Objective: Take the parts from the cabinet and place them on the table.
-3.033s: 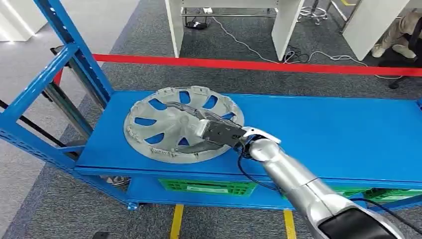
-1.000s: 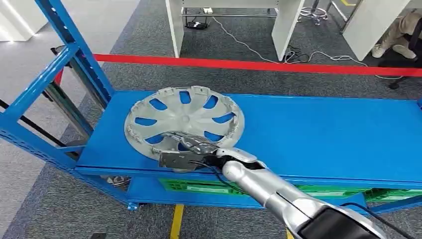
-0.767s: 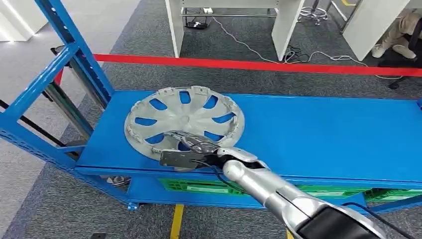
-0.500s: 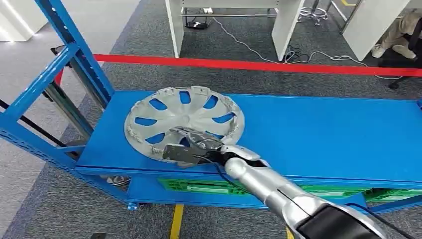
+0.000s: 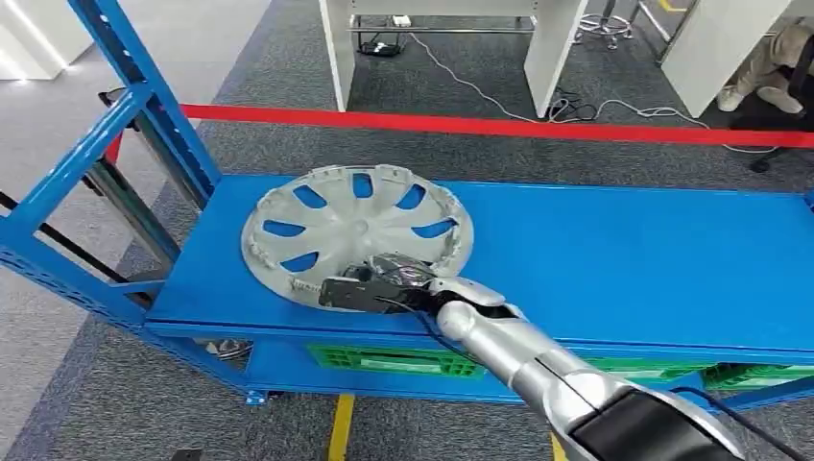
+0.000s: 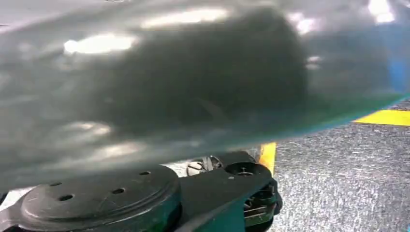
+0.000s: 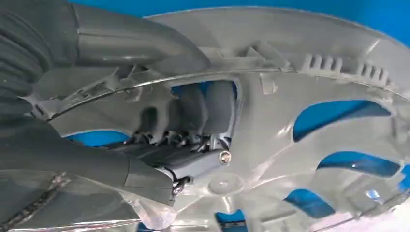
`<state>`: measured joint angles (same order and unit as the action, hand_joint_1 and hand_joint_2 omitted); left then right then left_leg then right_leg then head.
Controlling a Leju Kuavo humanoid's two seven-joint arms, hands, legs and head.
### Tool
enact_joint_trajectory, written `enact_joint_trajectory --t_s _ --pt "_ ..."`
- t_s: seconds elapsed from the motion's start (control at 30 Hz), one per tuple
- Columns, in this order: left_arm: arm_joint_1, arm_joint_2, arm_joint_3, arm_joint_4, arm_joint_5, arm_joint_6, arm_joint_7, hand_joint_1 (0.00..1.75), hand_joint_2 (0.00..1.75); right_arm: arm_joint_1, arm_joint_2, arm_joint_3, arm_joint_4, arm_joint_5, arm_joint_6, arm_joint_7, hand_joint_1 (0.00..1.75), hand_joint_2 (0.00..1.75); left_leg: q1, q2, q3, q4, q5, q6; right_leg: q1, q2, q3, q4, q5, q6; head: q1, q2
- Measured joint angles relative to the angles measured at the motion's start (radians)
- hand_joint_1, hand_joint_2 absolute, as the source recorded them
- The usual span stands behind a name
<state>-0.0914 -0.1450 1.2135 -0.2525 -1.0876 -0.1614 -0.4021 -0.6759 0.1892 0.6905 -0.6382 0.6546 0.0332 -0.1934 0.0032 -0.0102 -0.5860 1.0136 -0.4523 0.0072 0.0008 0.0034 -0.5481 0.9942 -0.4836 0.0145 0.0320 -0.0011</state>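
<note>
The hubcap [image 5: 357, 233], a grey plastic wheel cover with spoke-shaped cut-outs, lies on the blue shelf [image 5: 614, 259] toward its left end, its near rim at the shelf's front edge and lifted a little where the hand has it. The right hand [image 5: 376, 286] grips that near rim: in the right wrist view the dark fingers [image 7: 193, 113] pass through one of the cut-outs and curl against the inner face of the hubcap [image 7: 309, 92], while the thick grey thumb [image 7: 130, 36] presses on the outer rim from the other side. The silver right arm [image 5: 538, 360] reaches in from the front right, crossing the shelf's front edge. Whether the left hand is open or closed cannot be told; its wrist view is blurred by a grey surface close to the lens. Green crates [image 5: 394, 360] sit on the lower tier beneath the shelf. Beyond the shelf's far edge a red tape line [image 5: 499, 125] runs across the grey carpet.
</note>
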Motion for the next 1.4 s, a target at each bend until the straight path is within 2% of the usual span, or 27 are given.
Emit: enact_joint_trajectory --t_s 0.53,0.73,0.87,1.0,1.23,1.4 --pt "0.000 0.000 0.013 0.002 0.003 -0.001 -0.006 0.00 0.00 -0.008 0.002 -0.001 0.003 -0.036 0.041 -0.042 1.75 1.75 0.000 0.000 0.000 0.000 0.000 0.000 0.000 0.001 0.000 0.000 0.000 0.000 0.000 0.000" --pt "0.000 0.002 0.013 0.002 0.001 -0.005 -0.034 0.00 0.00 -0.006 0.000 -0.050 -0.020 -0.221 0.146 -0.120 1.75 1.75 0.000 0.000 0.001 0.000 0.000 0.000 0.000 0.002 -0.001 0.000 0.000 0.000 0.000 0.000" --pt "-0.001 0.002 0.013 0.003 0.010 -0.025 -0.062 0.00 0.00 0.016 -0.017 -0.090 -0.087 -0.354 0.215 -0.160 1.75 1.75 0.000 0.001 0.001 0.000 0.000 0.000 0.000 0.002 0.000 0.000 0.000 0.000 0.000 0.000" --pt "-0.003 0.002 0.014 0.003 0.021 -0.033 -0.079 0.00 0.00 0.043 -0.034 -0.110 -0.155 -0.426 0.242 -0.161 1.75 1.75 0.000 0.001 0.001 0.000 0.000 0.000 0.000 0.002 0.000 0.000 0.000 0.000 0.000 0.000" --pt "-0.015 0.002 0.015 0.003 0.043 -0.045 -0.106 0.00 0.00 0.098 -0.071 -0.119 -0.298 -0.624 0.297 -0.161 1.75 1.75 0.000 0.001 0.001 0.000 0.000 0.000 0.000 0.002 -0.001 0.000 0.000 0.000 0.000 0.000" --pt "-0.022 0.000 0.018 0.003 0.061 -0.052 -0.117 0.00 0.00 0.128 -0.092 -0.135 -0.364 -0.670 0.301 -0.160 1.75 1.75 0.000 0.001 0.001 0.000 0.000 0.000 0.000 0.002 -0.001 0.000 0.000 0.000 0.000 0.000"
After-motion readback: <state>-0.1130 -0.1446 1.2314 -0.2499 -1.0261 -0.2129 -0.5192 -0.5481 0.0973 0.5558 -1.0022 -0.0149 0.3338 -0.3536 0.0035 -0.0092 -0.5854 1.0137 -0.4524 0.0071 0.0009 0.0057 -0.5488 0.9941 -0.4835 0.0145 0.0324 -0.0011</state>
